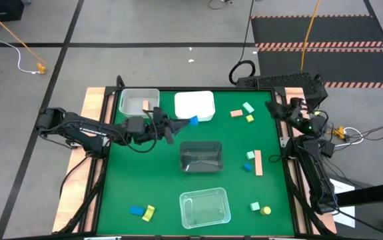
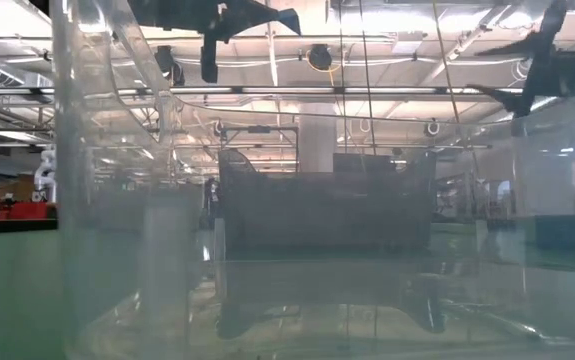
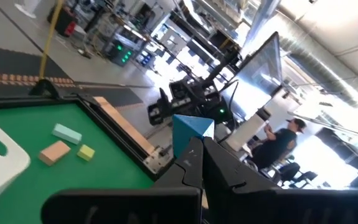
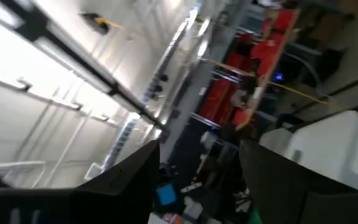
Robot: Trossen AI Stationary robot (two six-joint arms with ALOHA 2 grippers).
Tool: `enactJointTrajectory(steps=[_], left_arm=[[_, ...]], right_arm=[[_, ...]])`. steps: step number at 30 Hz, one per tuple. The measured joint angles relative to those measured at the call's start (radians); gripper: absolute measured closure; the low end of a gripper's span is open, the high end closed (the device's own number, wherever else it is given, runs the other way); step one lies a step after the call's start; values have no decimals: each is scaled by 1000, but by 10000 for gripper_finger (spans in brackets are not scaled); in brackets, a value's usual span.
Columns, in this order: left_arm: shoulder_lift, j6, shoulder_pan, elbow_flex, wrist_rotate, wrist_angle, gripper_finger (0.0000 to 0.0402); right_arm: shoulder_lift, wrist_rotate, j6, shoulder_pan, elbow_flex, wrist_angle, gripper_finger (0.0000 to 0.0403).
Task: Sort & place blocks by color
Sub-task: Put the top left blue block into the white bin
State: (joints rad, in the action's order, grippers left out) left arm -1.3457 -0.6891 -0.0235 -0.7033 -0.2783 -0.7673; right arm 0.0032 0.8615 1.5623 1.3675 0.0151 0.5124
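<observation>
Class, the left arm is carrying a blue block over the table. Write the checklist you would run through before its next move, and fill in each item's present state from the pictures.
1. Left claw shut on the blue block: ok; the left wrist view shows the block pinched at the fingertips.
2. Block lifted off the table: ok; the low view shows it up high.
3. White tray close beside the block: ok.
4. Whether the white tray is the blue one: cannot tell; nothing visible inside it.
5. Right claw out of the way: ok; open, empty, moving near the table's right edge.
6. Other blue blocks left on the table: not ok; one near the front left, another at right.
</observation>
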Motion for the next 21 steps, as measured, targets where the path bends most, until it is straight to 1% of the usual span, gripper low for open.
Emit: enactJointTrajectory(steps=[3, 5, 7, 9, 13, 17, 21], left_arm=[[0, -22, 0, 0, 13, 0, 401], [0, -34, 0, 0, 14, 0, 401], [0, -43, 2, 0, 14, 0, 401], [0, -53, 3, 0, 14, 0, 401], [0, -78, 3, 0, 17, -1, 401], [0, -98, 2, 0, 18, -2, 401], [0, -99, 3, 0, 18, -19, 401]], right_arm=[[0, -45, 47, -43, 25, 116, 190], [0, -60, 28, -65, 53, 164, 190], [1, -84, -3, -80, 110, 184, 190], [5, -112, -20, -87, 151, 177, 190], [36, -102, -38, -87, 222, 171, 190], [96, -102, -79, -87, 275, 162, 190], [188, -97, -126, -87, 320, 166, 190]])
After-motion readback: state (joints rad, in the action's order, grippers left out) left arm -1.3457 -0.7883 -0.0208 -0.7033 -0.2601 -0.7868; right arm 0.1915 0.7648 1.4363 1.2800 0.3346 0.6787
